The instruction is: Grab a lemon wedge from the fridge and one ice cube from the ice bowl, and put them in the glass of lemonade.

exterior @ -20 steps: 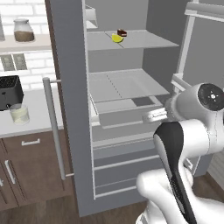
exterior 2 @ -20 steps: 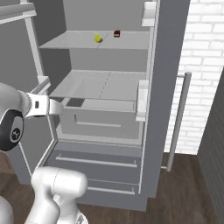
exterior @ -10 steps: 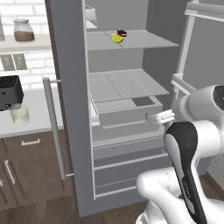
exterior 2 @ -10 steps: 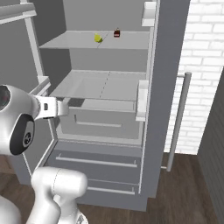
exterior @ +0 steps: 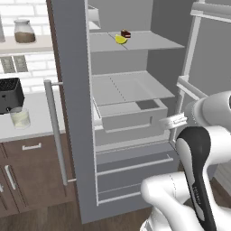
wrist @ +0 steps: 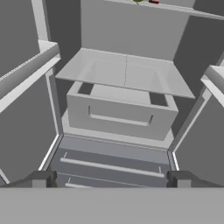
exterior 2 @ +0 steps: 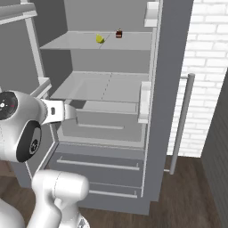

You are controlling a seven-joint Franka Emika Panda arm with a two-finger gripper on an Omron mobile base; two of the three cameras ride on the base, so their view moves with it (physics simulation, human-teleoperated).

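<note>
While the gripper (wrist: pixel 112 181) stands released and empty, its tips spread wide, it faces the open fridge (exterior: pixel 72 113) at drawer height. The arm reaches forward roughly level, hand aimed into the lower compartment. Judged step: approach to the lemon wedge (exterior: pixel 120 39), which lies on the upper shelf (exterior: pixel 149 41) just beside a dark red block (exterior: pixel 126 33). The next move calls for raising the hand to shelf level, then advancing. The lemonade glass (exterior: pixel 20 118) waits on the bench (exterior: pixel 38 110).

A white brick wall (exterior 2: pixel 209 67) stands behind a pale counter (exterior: pixel 34 128). Brown cabinets (exterior: pixel 27 176) sit below. The floor (exterior 2: pixel 187 196) is dark wood.
</note>
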